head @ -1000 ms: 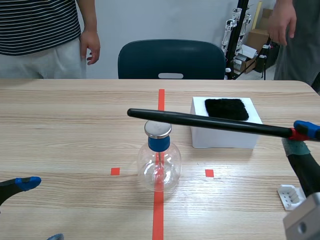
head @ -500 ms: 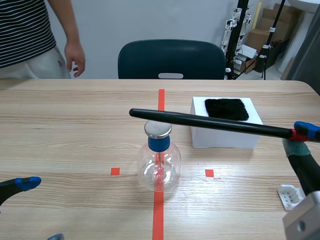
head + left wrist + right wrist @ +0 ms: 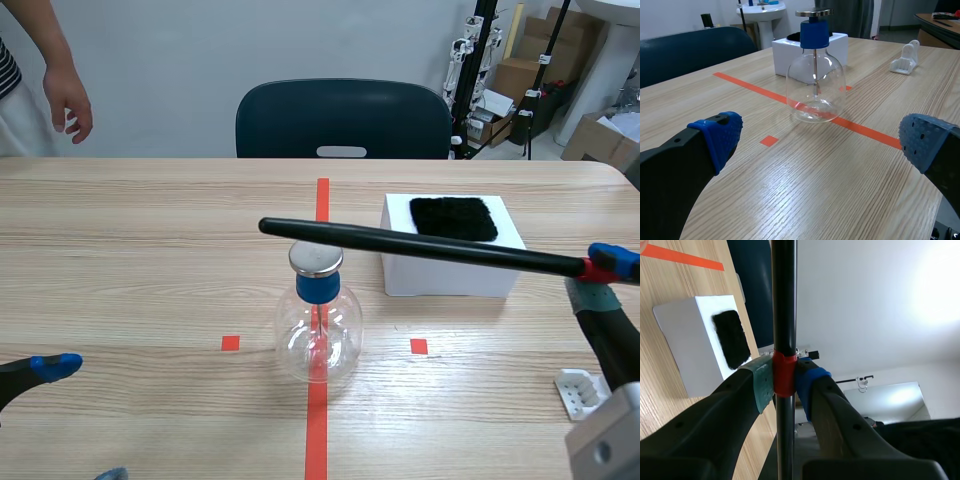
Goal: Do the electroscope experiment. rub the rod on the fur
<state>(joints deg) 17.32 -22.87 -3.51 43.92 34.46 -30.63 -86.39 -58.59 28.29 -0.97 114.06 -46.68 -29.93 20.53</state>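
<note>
A long black rod (image 3: 420, 244) with a red band (image 3: 783, 373) is held level, and my right gripper (image 3: 600, 270) is shut on it at the right table edge. The rod's free end hovers just above the metal cap of the glass electroscope flask (image 3: 318, 318), which has a blue neck and stands on the centre tape line. Black fur (image 3: 453, 217) lies on a white block (image 3: 450, 262) behind the rod; the fur (image 3: 732, 338) also appears beside the rod (image 3: 783, 300) in the right wrist view. My left gripper (image 3: 815, 142) stands open near the table's front left, with the flask (image 3: 815, 85) ahead of it.
A small white plastic holder (image 3: 581, 390) lies at the front right, near my right arm. A dark blue chair (image 3: 342, 118) stands behind the table. A person's hand (image 3: 66, 100) hangs at the far left. Equipment and boxes stand at the back right.
The person at the far left has stepped further left, and the one at the far right has gone out of view. The rod and both arms have stayed almost still.
</note>
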